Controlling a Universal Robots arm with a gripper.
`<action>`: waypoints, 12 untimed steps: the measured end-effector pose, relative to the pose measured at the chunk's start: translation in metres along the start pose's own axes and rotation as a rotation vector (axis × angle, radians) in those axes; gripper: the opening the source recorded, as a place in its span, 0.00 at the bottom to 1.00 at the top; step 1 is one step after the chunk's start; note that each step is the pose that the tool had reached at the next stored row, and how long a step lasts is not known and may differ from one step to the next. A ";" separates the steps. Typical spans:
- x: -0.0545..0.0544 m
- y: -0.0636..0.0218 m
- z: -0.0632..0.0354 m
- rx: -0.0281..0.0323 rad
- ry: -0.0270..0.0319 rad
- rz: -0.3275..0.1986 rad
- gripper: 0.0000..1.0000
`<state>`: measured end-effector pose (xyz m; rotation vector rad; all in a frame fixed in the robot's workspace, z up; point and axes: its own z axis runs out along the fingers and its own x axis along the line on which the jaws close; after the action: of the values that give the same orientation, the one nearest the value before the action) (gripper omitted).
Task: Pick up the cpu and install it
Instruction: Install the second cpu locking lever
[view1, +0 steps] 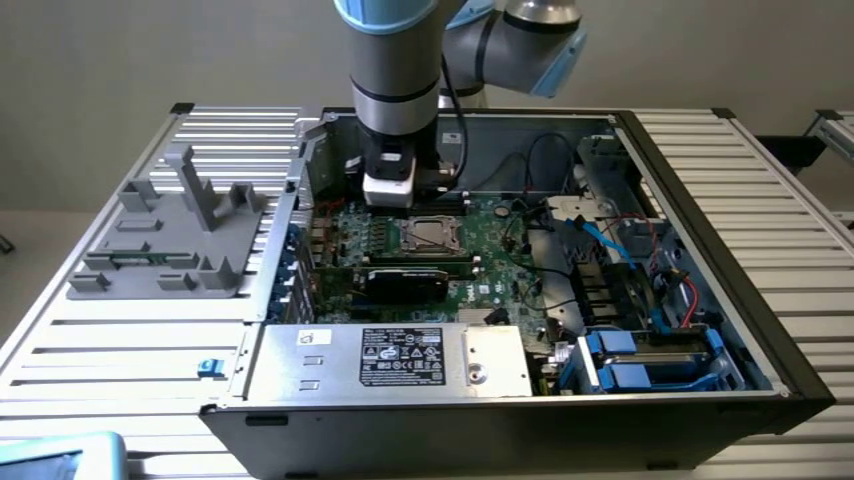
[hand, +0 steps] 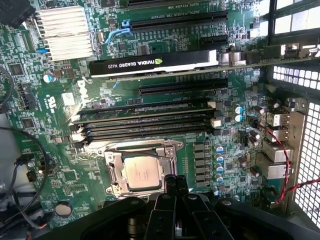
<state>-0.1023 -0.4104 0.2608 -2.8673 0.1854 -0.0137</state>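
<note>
Above motherboard (view1: 441, 262) | cpu (hand: 142, 172) seated in socket (hand: 141, 170) | jaws together, empty, apparently just beside socket edge

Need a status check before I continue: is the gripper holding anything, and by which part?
Nothing is held. The gripper is shut and bare above the motherboard; the cpu lies in its socket.

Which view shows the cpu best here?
The wrist view: the cpu lies flat in the socket frame, its silver top plain to see, just beyond the gripper. In the exterior view the cpu is a small pale square on the green board, below the arm's end.
</note>
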 end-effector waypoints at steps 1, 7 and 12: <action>0.000 0.0003 0.0003 0.0000 0.0011 0.004 0.11; 0.001 0.0025 0.0026 0.0001 0.0063 0.025 0.11; 0.001 0.0052 0.0054 -0.0002 0.0070 0.038 0.11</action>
<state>-0.1016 -0.4141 0.2542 -2.8637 0.2410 -0.0164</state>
